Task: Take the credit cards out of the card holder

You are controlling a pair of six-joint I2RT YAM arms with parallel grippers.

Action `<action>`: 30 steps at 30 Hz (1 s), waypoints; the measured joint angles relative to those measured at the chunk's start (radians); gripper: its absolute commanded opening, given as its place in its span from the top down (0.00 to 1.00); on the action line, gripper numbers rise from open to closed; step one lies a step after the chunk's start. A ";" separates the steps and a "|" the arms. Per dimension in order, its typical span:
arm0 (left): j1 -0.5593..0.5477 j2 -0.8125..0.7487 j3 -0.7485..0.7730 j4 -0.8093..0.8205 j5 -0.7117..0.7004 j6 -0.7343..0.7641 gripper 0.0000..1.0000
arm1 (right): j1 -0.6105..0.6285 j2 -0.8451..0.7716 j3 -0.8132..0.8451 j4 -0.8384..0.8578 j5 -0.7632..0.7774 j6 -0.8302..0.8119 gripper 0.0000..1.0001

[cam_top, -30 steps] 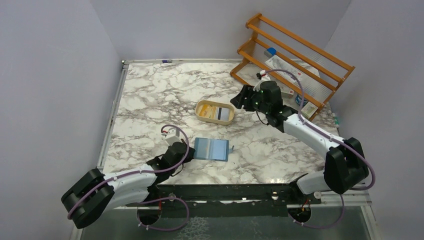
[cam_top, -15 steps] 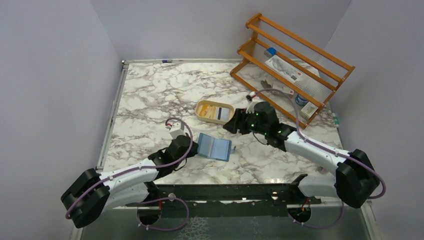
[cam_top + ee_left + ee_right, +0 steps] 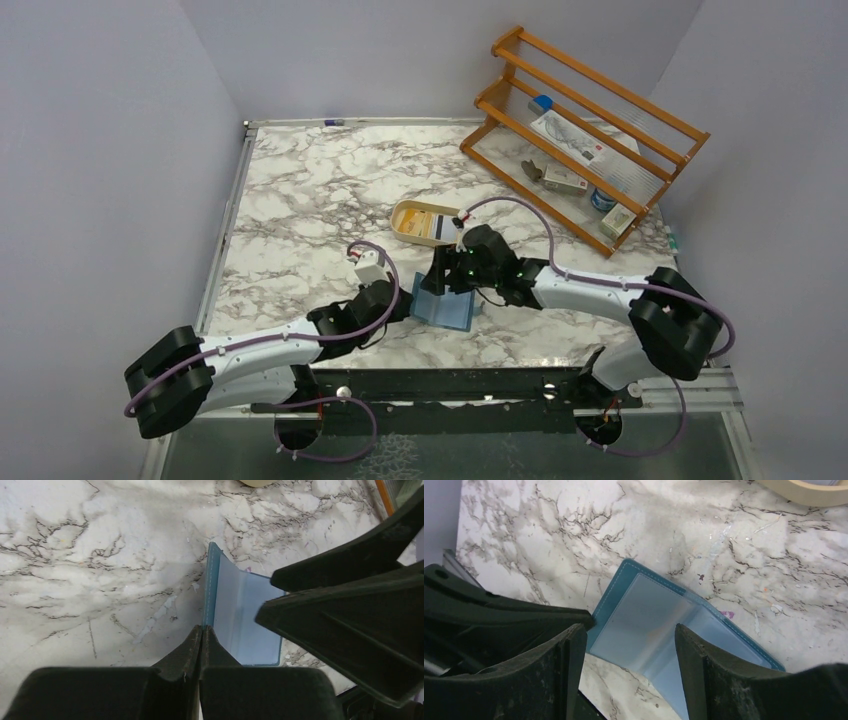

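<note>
The teal-blue card holder (image 3: pixel 445 306) lies open on the marble table, its pale blue pockets facing up; it also shows in the left wrist view (image 3: pixel 240 615) and the right wrist view (image 3: pixel 649 620). I see no card in its pockets. A yellow-orange card and a pale card with a dark stripe (image 3: pixel 433 224) lie in the tan dish (image 3: pixel 404 214). My left gripper (image 3: pixel 404 305) (image 3: pixel 201 628) is shut, its tips at the holder's left edge. My right gripper (image 3: pixel 441 277) (image 3: pixel 630 628) is open just above the holder, straddling its left page.
A wooden rack (image 3: pixel 590 100) with small packets stands at the back right. The tan dish is just behind the holder, and its rim shows in the right wrist view (image 3: pixel 809 494). A metal rail (image 3: pixel 222 235) runs along the table's left edge.
My right gripper has swung from the dish toward me and down over the holder. My left gripper has moved right to the holder's left edge, and the holder has shifted right and turned slightly.
</note>
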 measured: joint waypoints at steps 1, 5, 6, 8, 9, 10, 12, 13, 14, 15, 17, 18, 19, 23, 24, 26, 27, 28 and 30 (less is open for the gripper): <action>-0.009 0.003 0.005 -0.001 -0.006 -0.005 1.00 | 0.008 0.018 0.009 0.000 0.010 0.000 0.30; -0.040 0.018 0.027 -0.006 -0.031 -0.021 1.00 | 0.032 0.076 0.040 -0.006 0.039 0.000 0.30; -0.046 0.022 0.030 -0.006 -0.037 -0.024 1.00 | 0.036 0.087 0.044 -0.007 0.044 0.000 0.29; -0.057 0.028 0.034 -0.007 -0.045 -0.028 1.00 | 0.044 0.105 0.050 -0.011 0.055 0.000 0.30; -0.063 0.029 0.034 -0.007 -0.050 -0.032 1.00 | 0.047 0.109 0.051 -0.013 0.061 0.000 0.30; -0.065 0.031 0.034 -0.009 -0.054 -0.034 1.00 | 0.051 0.114 0.053 -0.018 0.069 -0.001 0.30; -0.071 0.031 0.034 -0.012 -0.061 -0.039 1.00 | 0.060 0.119 0.060 -0.031 0.086 -0.001 0.30; -0.072 0.031 0.034 -0.013 -0.063 -0.040 1.00 | 0.064 0.121 0.062 -0.033 0.091 -0.001 0.30; -0.074 0.031 0.034 -0.016 -0.066 -0.043 1.00 | 0.066 0.121 0.064 -0.035 0.097 -0.001 0.30; -0.076 0.031 0.034 -0.017 -0.069 -0.044 1.00 | 0.069 0.121 0.064 -0.035 0.102 -0.001 0.30; -0.078 0.031 0.034 -0.020 -0.073 -0.047 1.00 | 0.071 0.121 0.064 -0.037 0.111 0.000 0.30; -0.078 0.031 0.034 -0.022 -0.074 -0.048 1.00 | 0.071 0.121 0.064 -0.037 0.113 0.000 0.30; -0.078 0.030 0.034 -0.024 -0.077 -0.050 1.00 | 0.071 0.121 0.064 -0.037 0.116 0.002 0.30; -0.082 0.029 0.034 -0.030 -0.082 -0.058 1.00 | 0.071 0.121 0.063 -0.037 0.128 0.008 0.29; -0.083 0.029 0.034 -0.030 -0.084 -0.059 1.00 | 0.071 0.121 0.063 -0.037 0.130 0.010 0.30; -0.084 0.029 0.034 -0.031 -0.085 -0.063 1.00 | 0.071 0.121 0.061 -0.037 0.132 0.011 0.29; -0.084 0.029 0.034 -0.032 -0.085 -0.063 1.00 | 0.071 0.123 0.060 -0.037 0.133 0.011 0.30; -0.084 0.029 0.034 -0.032 -0.087 -0.064 1.00 | 0.071 0.126 0.060 -0.036 0.132 0.012 0.30; -0.085 0.029 0.033 -0.037 -0.088 -0.065 1.00 | 0.071 0.139 0.060 -0.035 0.132 0.014 0.30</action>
